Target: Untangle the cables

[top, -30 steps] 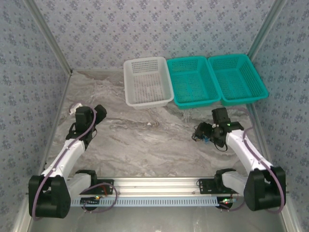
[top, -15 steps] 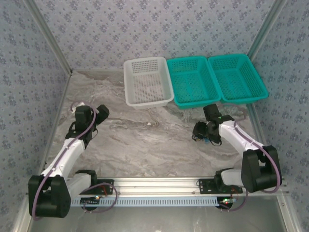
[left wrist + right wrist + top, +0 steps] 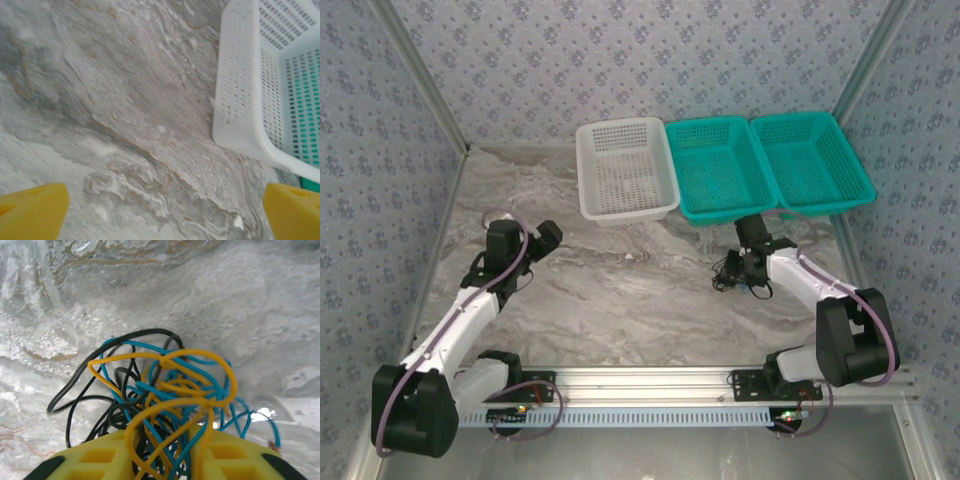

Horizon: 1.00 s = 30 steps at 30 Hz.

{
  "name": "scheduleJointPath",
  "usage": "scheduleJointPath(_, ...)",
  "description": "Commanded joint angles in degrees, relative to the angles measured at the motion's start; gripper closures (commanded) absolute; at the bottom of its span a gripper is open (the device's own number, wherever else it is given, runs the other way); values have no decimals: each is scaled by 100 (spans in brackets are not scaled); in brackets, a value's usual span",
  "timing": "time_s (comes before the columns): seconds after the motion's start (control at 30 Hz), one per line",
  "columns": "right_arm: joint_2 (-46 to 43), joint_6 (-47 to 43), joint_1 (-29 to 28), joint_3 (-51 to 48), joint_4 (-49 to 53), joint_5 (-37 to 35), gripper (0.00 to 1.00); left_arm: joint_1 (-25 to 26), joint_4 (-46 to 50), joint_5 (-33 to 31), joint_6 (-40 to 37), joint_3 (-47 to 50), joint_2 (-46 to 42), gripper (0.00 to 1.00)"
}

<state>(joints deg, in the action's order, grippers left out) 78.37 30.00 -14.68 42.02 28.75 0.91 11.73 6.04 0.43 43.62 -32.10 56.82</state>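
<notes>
Where the marble table (image 3: 620, 290) lies bare between the arms, wide room is left. The cables (image 3: 165, 390), a black, blue and yellow clump, are pinched between the fingers of the right gripper (image 3: 162, 460), near the rim of the middle teal basket (image 3: 720, 165). The left gripper (image 3: 165, 205) is held spread wide beside the corner of the white basket (image 3: 240, 100).

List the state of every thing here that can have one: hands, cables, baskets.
left hand: open, holding nothing, over bare table.
right hand: closed on strands of the cables.
cables: one tangled clump of black, blue and yellow, resting on the table.
white basket: empty.
left teal basket: empty.
right teal basket: empty.
</notes>
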Motion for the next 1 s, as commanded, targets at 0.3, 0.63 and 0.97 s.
scheduleJointPath(0.3,145,-30,-781,-150,-1173,1304,100,1332,247,-111,827,297,-219,1)
scheduleJointPath(0.63,434,1275,-1340,-395,-3100,2378,100,2307,-491,554,458,-228,1076,1)
scheduleJointPath(0.97,1047,2651,-1036,-658,-4545,3537,100,3388,-220,929,-1458,-1179,2106,2)
